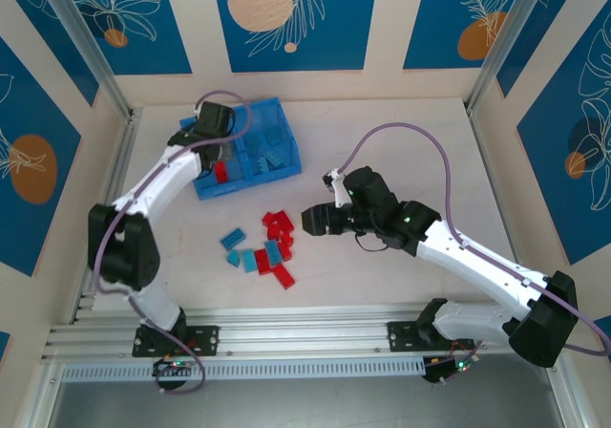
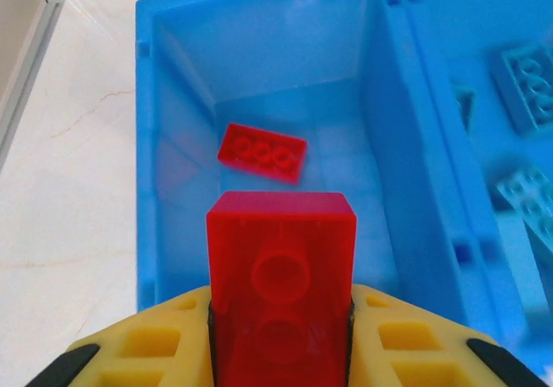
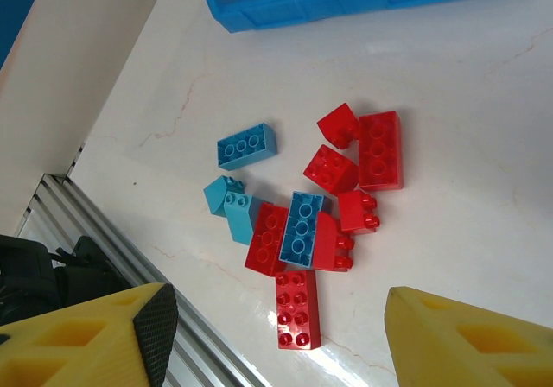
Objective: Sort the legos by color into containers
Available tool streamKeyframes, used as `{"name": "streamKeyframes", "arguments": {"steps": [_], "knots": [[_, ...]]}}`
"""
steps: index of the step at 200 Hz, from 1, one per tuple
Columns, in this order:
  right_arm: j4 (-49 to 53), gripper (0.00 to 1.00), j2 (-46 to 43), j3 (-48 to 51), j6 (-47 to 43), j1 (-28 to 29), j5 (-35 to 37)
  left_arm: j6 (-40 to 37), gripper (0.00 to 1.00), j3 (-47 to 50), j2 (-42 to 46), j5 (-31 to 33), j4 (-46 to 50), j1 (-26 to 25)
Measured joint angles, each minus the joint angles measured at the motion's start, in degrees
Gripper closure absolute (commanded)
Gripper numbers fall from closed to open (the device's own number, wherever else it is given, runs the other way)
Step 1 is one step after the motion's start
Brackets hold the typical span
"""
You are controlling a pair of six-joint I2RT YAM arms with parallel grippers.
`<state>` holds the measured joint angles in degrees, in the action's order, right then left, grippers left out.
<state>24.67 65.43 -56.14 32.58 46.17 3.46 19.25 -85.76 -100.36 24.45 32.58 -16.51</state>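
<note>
Left arm at the bin (image 2: 259, 24); right arm over the loose legos (image 3: 298, 227)
Left gripper (image 2: 281, 318) clenched on a red brick (image 2: 281, 257) above the left compartment (image 2: 337, 119), where another red lego (image 2: 262, 152) lies flat; light blue bricks (image 2: 527, 76) in the right compartment (image 2: 484, 145); loose legos clustered on the table (image 3: 484, 85); right gripper (image 3: 276, 322) above them, jaws apart, holding nothing.

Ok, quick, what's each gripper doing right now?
Left gripper: closed on a red brick, over the bin.
Right gripper: open, holding nothing, above the loose bricks.
</note>
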Motion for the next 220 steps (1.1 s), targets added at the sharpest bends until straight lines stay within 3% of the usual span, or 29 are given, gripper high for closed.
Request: {"name": "streamKeyframes", "arguments": {"steps": [81,127,143,184,220], "knots": [[0.3,0.33,-0.5,-0.1,0.0,0.0,0.4,3.9,0.64,-33.2,-28.4,-8.6,8.7,6.4],[0.2,0.33,-1.8,0.0,0.5,0.0,0.6,6.6,0.50,-34.9,-31.7,-12.2,12.1,7.4],[0.3,0.33,-1.9,0.0,0.5,0.0,0.6,7.5,0.50,-34.9,-31.7,-13.1,12.5,7.5],[0.5,0.33,-1.9,0.0,0.4,0.0,1.3,8.7,0.55,-26.9,-24.0,-17.1,11.2,7.5],[1.0,0.33,-0.8,0.5,-0.3,0.6,4.5,10.4,0.56,-5.7,3.5,-22.2,4.7,5.4]]}}
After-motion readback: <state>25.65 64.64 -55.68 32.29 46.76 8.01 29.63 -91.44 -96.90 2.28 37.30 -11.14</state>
